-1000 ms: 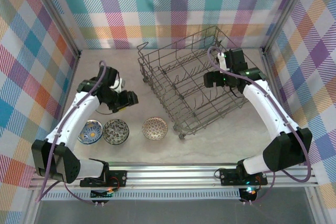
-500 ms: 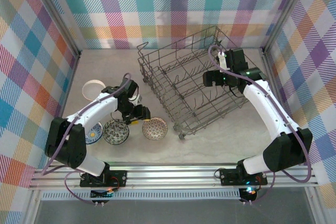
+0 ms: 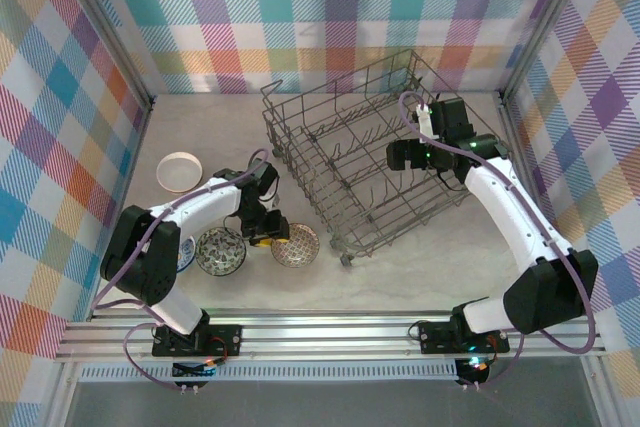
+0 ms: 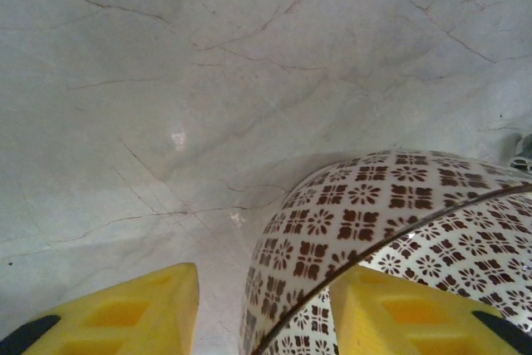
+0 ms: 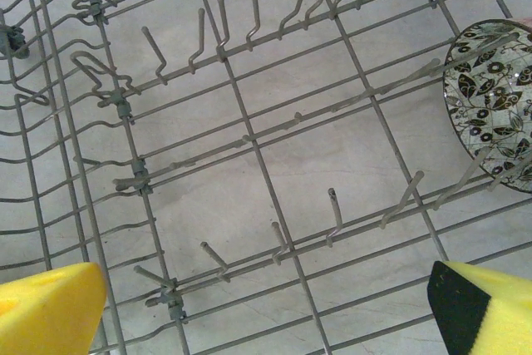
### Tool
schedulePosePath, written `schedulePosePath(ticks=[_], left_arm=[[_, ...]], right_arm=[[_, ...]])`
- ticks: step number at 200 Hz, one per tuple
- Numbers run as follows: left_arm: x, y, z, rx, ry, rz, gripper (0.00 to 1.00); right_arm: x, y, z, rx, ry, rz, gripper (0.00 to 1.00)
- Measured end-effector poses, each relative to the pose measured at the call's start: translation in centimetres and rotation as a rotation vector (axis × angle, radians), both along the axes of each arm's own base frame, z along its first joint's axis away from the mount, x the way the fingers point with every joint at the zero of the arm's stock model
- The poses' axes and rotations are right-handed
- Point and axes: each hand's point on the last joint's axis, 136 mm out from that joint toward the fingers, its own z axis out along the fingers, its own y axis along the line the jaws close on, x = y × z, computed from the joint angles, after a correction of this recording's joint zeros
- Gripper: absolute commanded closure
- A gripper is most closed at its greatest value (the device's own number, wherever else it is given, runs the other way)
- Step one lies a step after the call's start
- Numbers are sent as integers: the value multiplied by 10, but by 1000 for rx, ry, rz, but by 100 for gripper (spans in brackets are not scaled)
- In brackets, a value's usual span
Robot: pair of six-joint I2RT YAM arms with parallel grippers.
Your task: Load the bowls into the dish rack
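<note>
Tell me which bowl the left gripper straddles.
The brown-and-white patterned bowl, closest to the dish rack. The open left gripper has a finger on each side of its rim.

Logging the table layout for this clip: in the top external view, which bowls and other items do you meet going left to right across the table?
white bowl → blue-and-white bowl → dark floral bowl → brown-patterned bowl → dish rack

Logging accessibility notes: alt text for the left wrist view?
The left gripper, open, straddles the rim of a brown-and-white patterned bowl, one yellow finger outside, one inside. The bowl sits on a grey marbled table.
</note>
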Motion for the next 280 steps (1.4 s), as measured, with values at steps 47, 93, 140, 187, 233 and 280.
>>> schedulePosePath(ticks=[47,93,140,187,233,280], left_arm=[[0,-2,-3,8,0,2,75],[-4,-4,-5,6,0,-3,89],[-2,3,2,38,-41,-3,96],[-7,24,25,113,-100,6,100],[22,59,114,142,-322,86,100],[76,69,249,100,-671,154,100]], right_arm=[[-1,0,2,3,-5,4,0],[-1,2,2,8,-5,10,0],[0,3,4,15,-11,15,0],[1,7,6,27,-20,38,0],[11,24,23,86,-35,93,3],[22,49,70,199,-91,167,12]])
